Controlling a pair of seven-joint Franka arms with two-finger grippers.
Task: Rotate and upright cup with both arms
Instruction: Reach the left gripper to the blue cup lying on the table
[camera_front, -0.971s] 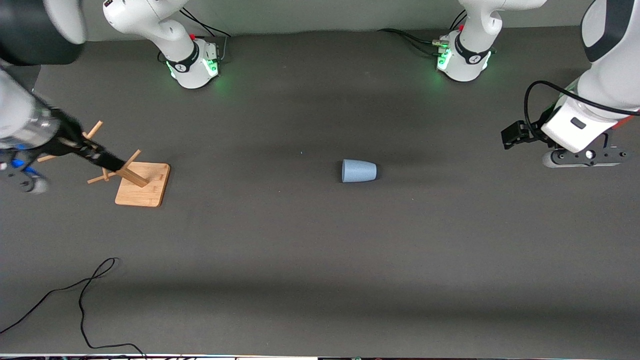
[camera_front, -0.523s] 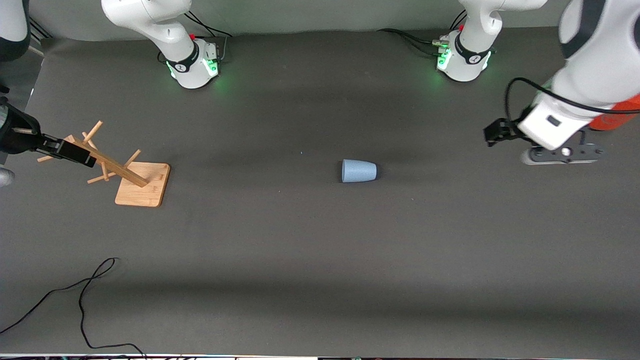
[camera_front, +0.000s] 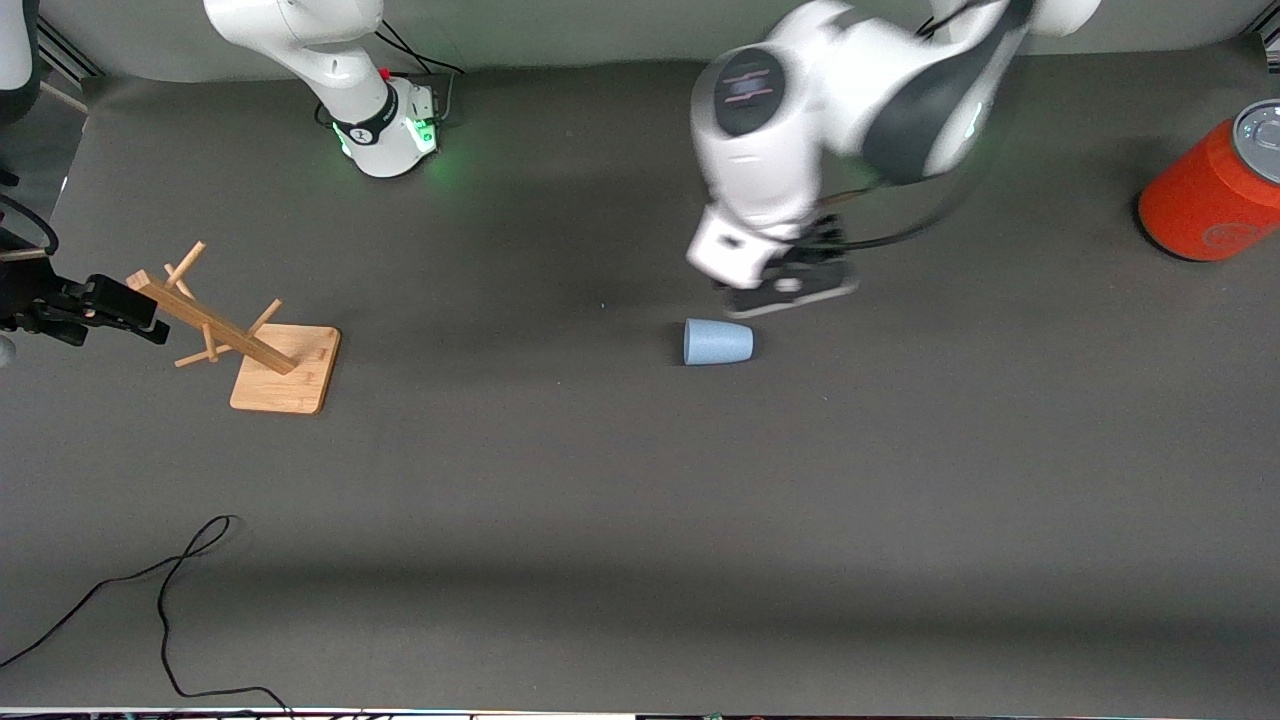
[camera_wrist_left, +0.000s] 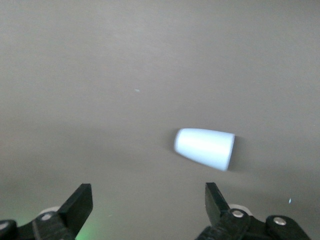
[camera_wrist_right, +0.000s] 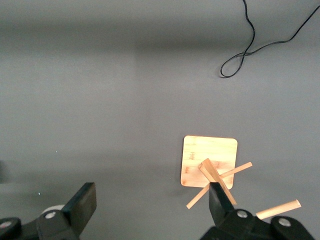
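The pale blue cup lies on its side mid-table, its wider rim toward the right arm's end. My left gripper hangs high above the mat beside the cup, on the side toward the arms' bases. In the left wrist view the cup lies ahead of the left gripper, whose fingers stand open with only mat between them. My right gripper hovers at the right arm's end of the table, by the top of a wooden rack. In its wrist view the right gripper is open and holds nothing.
A wooden peg rack on a square base stands near the right arm's end; its pegs show by one right finger. An orange-red can with a grey lid stands at the left arm's end. A black cable loops near the front edge.
The left arm has swung from its end of the table to the middle, over the spot beside the cup, uncovering the orange-red can. The right gripper has drawn back off the rack.
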